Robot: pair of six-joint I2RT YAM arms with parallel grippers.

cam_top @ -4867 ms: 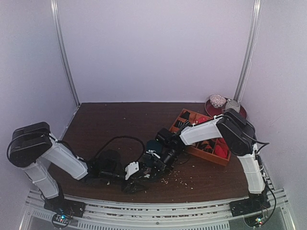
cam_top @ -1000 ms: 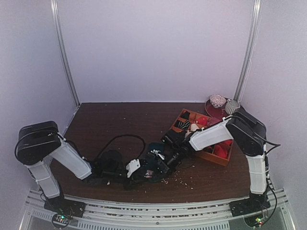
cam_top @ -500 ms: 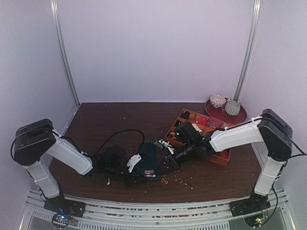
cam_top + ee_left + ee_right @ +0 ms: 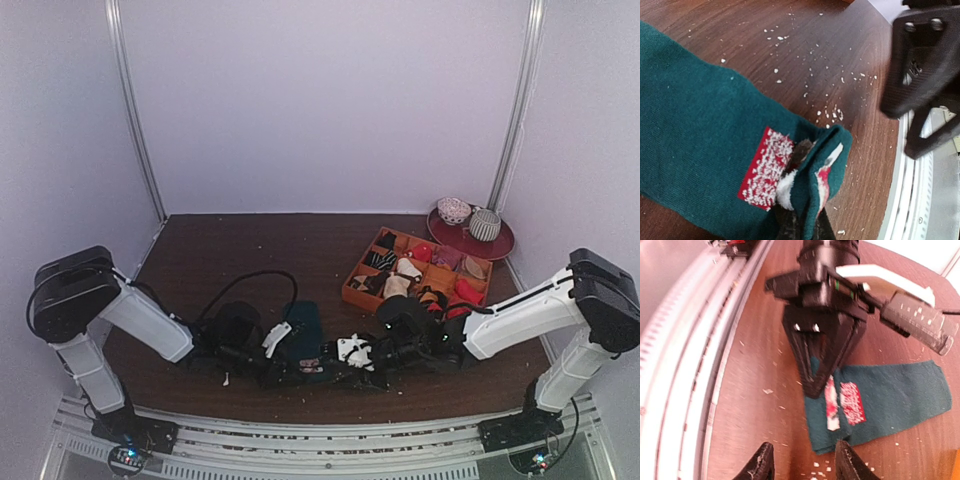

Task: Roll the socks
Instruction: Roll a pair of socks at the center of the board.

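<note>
Obs: left claw (image 4: 804, 172) pinches socks (image 4: 700, 125) at folded end; right claw (image 4: 804, 451) wide, empty, facing it. Risk: shallow pinch slips, fold unrolls.

Dark brown wood-grain table (image 4: 220, 250): long dark teal fabric sock (image 4: 303, 330) at six o'clock, orange compartment tray (image 4: 349, 293) at three, dark red round plate (image 4: 497, 245) at two — pale crumbs (image 4: 810, 75) scattered.

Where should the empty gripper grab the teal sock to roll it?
Likely the folded-up picture end of the sock, beside the left gripper pinching it. Only that end stands raised; the rest lies flat. The open right gripper faces it, so come from the right.
</note>
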